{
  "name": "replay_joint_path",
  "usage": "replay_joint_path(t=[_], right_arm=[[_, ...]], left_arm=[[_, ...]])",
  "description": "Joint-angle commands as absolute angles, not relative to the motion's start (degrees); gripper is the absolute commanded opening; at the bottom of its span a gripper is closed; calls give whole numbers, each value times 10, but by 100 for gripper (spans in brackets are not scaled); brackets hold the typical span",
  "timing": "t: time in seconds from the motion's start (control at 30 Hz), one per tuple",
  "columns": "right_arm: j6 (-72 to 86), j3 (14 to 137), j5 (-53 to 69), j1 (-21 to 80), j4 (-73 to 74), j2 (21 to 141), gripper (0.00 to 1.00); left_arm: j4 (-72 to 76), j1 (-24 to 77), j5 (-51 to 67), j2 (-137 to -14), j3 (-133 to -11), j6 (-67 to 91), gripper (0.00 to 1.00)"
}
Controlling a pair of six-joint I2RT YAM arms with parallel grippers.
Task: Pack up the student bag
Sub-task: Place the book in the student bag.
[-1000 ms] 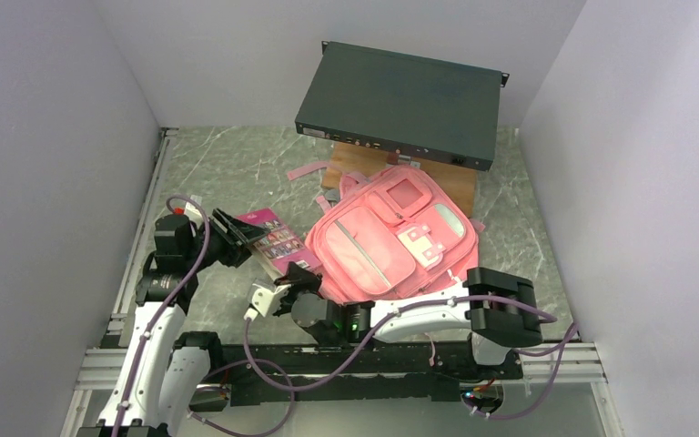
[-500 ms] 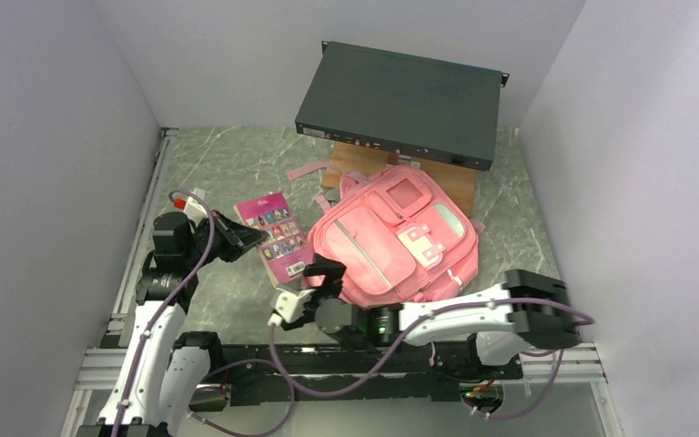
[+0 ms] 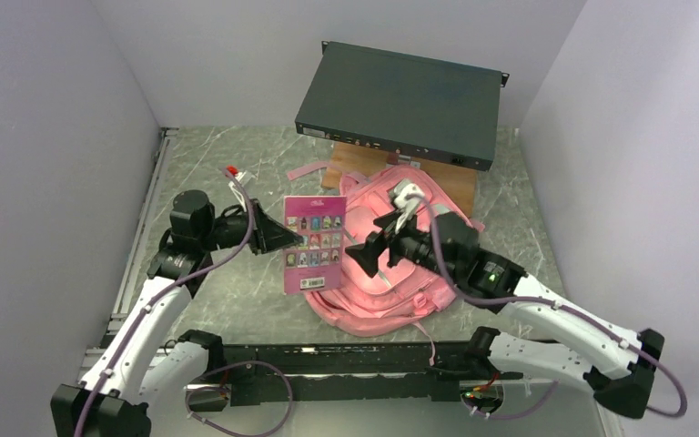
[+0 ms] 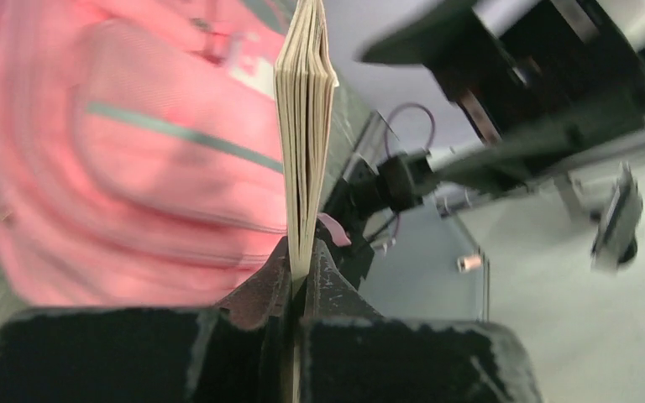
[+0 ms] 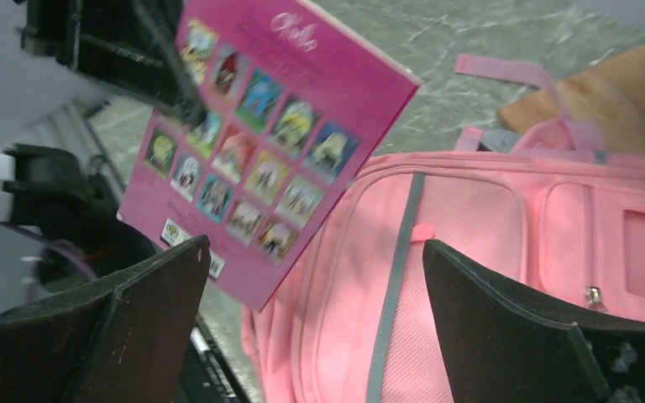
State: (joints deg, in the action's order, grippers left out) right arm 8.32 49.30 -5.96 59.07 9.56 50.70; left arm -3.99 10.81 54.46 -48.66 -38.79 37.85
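Change noted: a second earlier the book sat low by the bag's near-left corner with both grippers at it. Since then the left gripper (image 3: 284,239) had pressed together on the book (image 3: 314,241) and lifted it. The book now stood on edge, off the table (image 3: 227,173), at the bag's left side. The left wrist view showed the jaws pinching the page edges (image 4: 304,126) at the bottom.

The right gripper (image 3: 364,255) had let go and swung up over the middle of the bag. Its fingers (image 5: 151,319) were spread wide with nothing between them, facing the book's pink back cover (image 5: 269,151).

Reading: the book had passed to the left arm alone. That leaves the right arm free, probably to take hold of the book again. Nothing was packed yet.

The bag (image 3: 378,305): large, soft, pink, lying flat on the table with its front pockets up. A wooden board (image 3: 455,187) and a black box (image 3: 400,105) sat at its far edge, and a loose strap (image 3: 308,170) trailed off its far-left corner. In the right wrist view the front panel (image 5: 487,252) showed a grey zip line and a small pink pull, and the pockets looked shut. I saw no open mouth and couldn't tell the state of the main zip.
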Motion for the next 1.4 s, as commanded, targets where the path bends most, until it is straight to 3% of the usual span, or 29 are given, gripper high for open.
replay_joint_path(t=[0.0,0.13,0.23,0.47,0.57,0.6,0.7,0.73,0.87,1.03,1.23,1.37], right_arm=[[201,536,233,462,151,512,100],[260,524,460,376,90,532,100],[337,480,585,365,-51,539,95],[401,451,665,365,-118,566,42],[385,455,659,365,-96,563,2],[382,458,653,365,-89,561,0],[409,456,587,363,-112,544,0],[429,451,557,362,-134,537,0],[510,437,444,343,-182,517,0],[623,399,371,326,-321,516,0],[752,365,322,326,-521,552,0],[765,370,292,333,-546,558,0]], left_arm=[[-31,182,631,-500,-457,284,0],[-68,257,635,-521,-483,240,0],[-86,303,637,-543,-493,218,0],[-92,321,643,-559,-512,198,0],[-123,321,637,-560,-534,181,2],[-132,321,626,-558,-537,179,11],[-124,320,549,-528,-521,206,59],[-110,320,521,-508,-510,220,71],[-64,319,381,-403,-465,296,98],[-94,320,155,-287,-423,389,100],[23,320,207,-260,-351,457,100],[113,320,291,-312,-328,508,99]])
